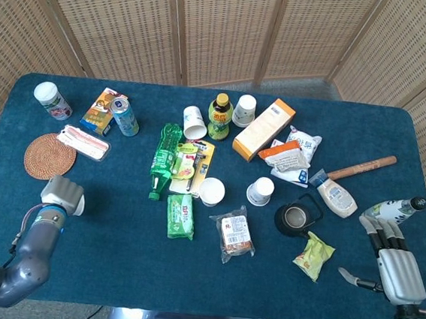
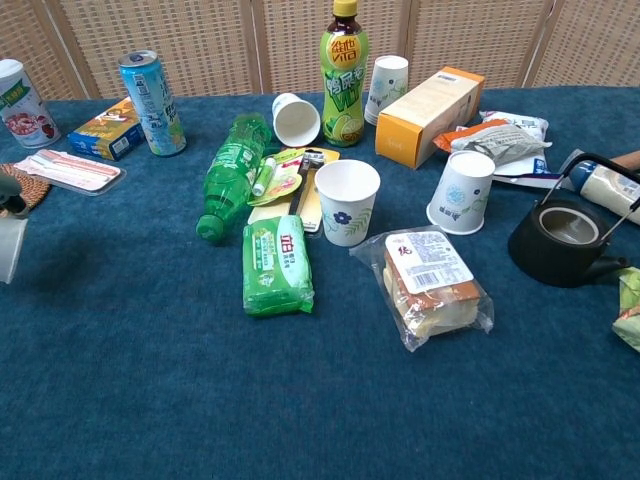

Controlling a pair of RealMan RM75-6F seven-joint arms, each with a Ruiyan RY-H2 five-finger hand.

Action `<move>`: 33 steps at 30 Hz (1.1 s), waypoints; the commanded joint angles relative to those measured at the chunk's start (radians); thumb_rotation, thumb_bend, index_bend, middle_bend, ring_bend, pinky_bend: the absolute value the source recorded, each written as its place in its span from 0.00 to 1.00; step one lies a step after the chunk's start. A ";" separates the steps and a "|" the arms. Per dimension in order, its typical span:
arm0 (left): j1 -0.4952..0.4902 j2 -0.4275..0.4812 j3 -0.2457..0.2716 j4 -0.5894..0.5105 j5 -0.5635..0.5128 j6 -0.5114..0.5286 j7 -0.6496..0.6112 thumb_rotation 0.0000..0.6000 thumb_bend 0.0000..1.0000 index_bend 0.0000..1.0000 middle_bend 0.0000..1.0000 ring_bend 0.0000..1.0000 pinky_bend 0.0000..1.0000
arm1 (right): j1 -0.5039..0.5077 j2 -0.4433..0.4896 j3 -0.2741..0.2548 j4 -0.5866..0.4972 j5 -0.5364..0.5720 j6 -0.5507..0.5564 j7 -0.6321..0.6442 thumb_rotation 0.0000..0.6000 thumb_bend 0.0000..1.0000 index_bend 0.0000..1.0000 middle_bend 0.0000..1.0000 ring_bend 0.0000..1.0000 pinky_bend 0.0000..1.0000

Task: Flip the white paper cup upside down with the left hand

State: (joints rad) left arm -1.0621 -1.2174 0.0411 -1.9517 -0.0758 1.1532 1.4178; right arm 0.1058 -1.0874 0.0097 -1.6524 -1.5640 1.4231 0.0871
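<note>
White paper cup at counter front-left edge, gripped in left hand, mostly hidden under it; chest view cuts it off at the frame edge. No print readable on it. Right hand rests front-right, fingers extended, holding nothing.

Tablecloth deep blue; teapot black; box orange; bottle green.
</note>
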 commanded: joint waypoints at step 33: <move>-0.027 0.129 -0.039 -0.080 0.114 -0.088 -0.199 1.00 0.46 0.00 0.00 0.00 0.11 | 0.005 0.002 -0.006 -0.004 0.003 -0.018 0.003 0.65 0.00 0.00 0.00 0.00 0.00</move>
State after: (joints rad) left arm -1.1246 -1.1574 -0.0068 -1.9643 -0.0405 1.0756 1.2823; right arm 0.1108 -1.0850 0.0035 -1.6562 -1.5607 1.4054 0.0896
